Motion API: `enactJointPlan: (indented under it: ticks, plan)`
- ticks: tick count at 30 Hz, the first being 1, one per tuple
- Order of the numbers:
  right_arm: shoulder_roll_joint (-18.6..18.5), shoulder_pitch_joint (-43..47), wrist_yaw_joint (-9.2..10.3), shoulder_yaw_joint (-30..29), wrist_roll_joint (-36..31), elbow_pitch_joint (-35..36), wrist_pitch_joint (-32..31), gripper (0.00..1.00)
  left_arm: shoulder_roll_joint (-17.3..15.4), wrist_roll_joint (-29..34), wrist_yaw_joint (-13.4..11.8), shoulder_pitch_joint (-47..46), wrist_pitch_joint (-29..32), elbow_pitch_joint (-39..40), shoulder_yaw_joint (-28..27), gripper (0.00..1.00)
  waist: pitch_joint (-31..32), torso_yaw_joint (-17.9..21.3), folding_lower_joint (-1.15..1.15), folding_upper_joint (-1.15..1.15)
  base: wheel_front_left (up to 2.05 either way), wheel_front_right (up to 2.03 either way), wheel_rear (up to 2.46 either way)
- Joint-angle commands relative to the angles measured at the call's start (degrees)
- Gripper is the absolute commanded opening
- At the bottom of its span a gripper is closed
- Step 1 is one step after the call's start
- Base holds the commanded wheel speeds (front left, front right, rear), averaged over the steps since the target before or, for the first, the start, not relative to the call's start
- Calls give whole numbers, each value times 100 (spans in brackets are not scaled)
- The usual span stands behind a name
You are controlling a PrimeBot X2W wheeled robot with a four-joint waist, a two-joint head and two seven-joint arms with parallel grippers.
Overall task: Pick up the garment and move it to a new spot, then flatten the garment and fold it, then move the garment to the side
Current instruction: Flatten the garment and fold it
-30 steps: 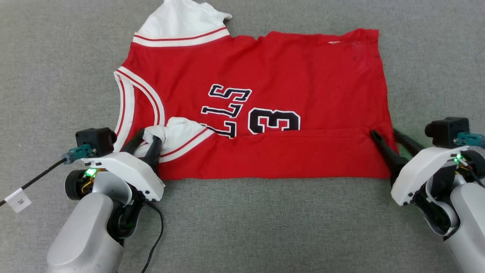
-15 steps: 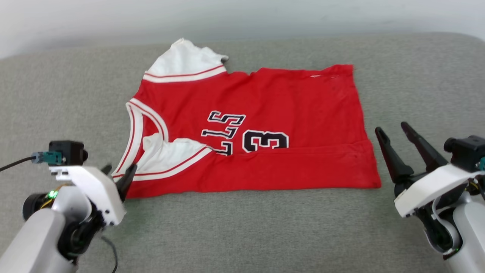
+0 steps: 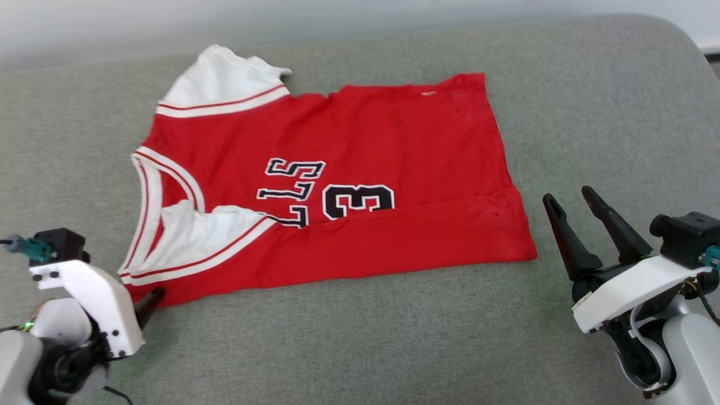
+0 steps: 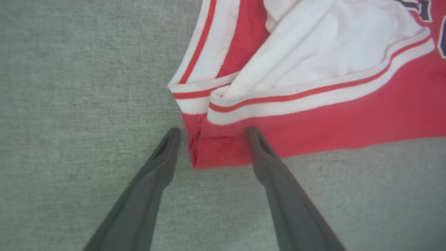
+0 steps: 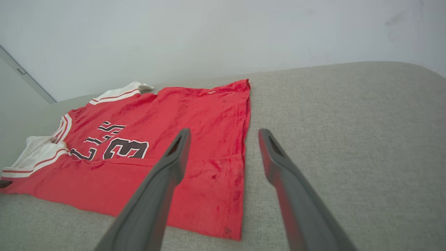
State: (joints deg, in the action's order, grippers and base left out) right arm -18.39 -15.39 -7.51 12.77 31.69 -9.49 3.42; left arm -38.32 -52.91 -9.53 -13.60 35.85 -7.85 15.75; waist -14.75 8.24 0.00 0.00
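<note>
Spreads the fingers of the left gripper [image 4: 213,129] wide, gripping nothing, astride the near collar-side corner of the garment [image 3: 394,140]; one tip over the red hem, contact unclear. Has the garment flat on the grey cushion [image 3: 360,337], near edge folded over the lettering. Holds the right gripper [image 3: 569,196] fingers wide too, empty, just beside the hem corner.

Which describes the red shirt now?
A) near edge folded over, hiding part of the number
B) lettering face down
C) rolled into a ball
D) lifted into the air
A: the shirt lies on the grey cushion, with its near strip folded over part of the "23".
</note>
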Motion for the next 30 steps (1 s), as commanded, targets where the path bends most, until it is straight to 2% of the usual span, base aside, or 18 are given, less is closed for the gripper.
enactJointPlan:
  ticks: [1, 5, 6, 7, 8, 11, 16, 18, 19, 22, 26, 30]
  plan:
    - [29, 34, 4, -9, -8, 24, -9, 100, -32, -39, -34, 69, 52, -30, -20, 100, -149, 124, 0, 0, 0, 0, 0]
    - [53, -5, 4, -14, 54, 8, 21, 100, 63, -215, -122, 278, 298, -121, 46, 100, -333, 227, 0, 0, 0, 0, 0]
    - [62, -23, 4, -11, 86, -8, 9, 100, 118, -273, -123, 327, 384, -155, 95, 88, -363, 243, 0, 0, 0, 0, 0]
    - [47, -38, 4, -3, 104, -27, -16, 100, 209, -367, -100, 365, 454, -181, 131, 24, -382, 252, 0, 0, 0, 0, 0]
    - [30, -54, 4, -5, 146, -38, -18, 100, 299, -452, -62, 383, 509, -199, 164, 0, -397, 257, 0, 0, 0, 0, 0]
    - [-51, -83, 4, 1, 356, -69, -127, 100, 484, -539, 61, 361, 447, -184, 218, 0, -414, 243, 0, 0, 0, 0, 0]
    - [-272, -128, 4, -100, 690, -119, -566, 100, 487, -444, 185, 203, 154, -187, 155, 0, -323, 155, 0, 0, 0, 0, 0]
    - [-384, -120, 4, -136, 826, -207, -1013, 100, 464, -387, 220, 107, 19, -145, 110, 0, -264, 100, 0, 0, 0, 0, 0]
    - [-592, -183, 4, -153, 966, -377, -1959, 100, 357, -249, 248, -31, -151, 1, 54, 0, -203, 1, 0, 0, 0, 0, 0]
    - [-721, -296, 3, -101, 1054, -455, -2868, 100, 286, -114, 252, -177, -252, 211, 38, 0, -185, -129, 0, 0, 0, 0, 0]
    - [-685, -531, 4, -38, 998, -531, -3571, 100, 272, 44, 263, -360, -279, 489, 140, 0, -253, -294, 0, 0, 0, 0, 0]
    - [-535, -840, 4, 99, 956, -751, -3933, 100, 285, 183, 229, -528, -259, 671, 226, 0, -365, -408, 0, 0, 0, 0, 0]
